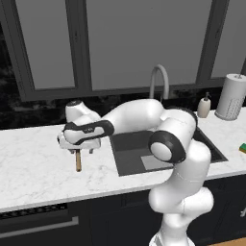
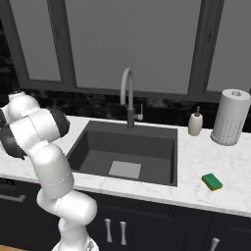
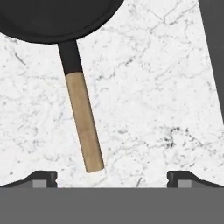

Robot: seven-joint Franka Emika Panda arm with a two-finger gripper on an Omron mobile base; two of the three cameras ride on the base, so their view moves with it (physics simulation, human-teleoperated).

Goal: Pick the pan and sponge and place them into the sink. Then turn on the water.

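Observation:
The black pan (image 3: 57,19) lies on the marble counter left of the sink (image 1: 129,144), its wooden handle (image 3: 83,122) pointing toward the counter's front. In the left base view the hand covers the pan, and the handle (image 1: 78,162) sticks out below it. My gripper (image 3: 111,179) hovers open above the handle's end, which sits nearer the left fingertip (image 3: 43,178), with nothing between the fingers. The gripper (image 1: 78,149) points down. The green sponge (image 2: 212,181) rests on the counter right of the sink (image 2: 98,147). Water is out of view at the faucet (image 2: 127,93).
A soap bottle (image 2: 195,122) and a paper towel roll (image 2: 229,117) stand at the back right of the sink. The faucet (image 1: 161,79) rises behind the basin, under the window. The sink's dark edge (image 3: 214,43) shows in the hand view.

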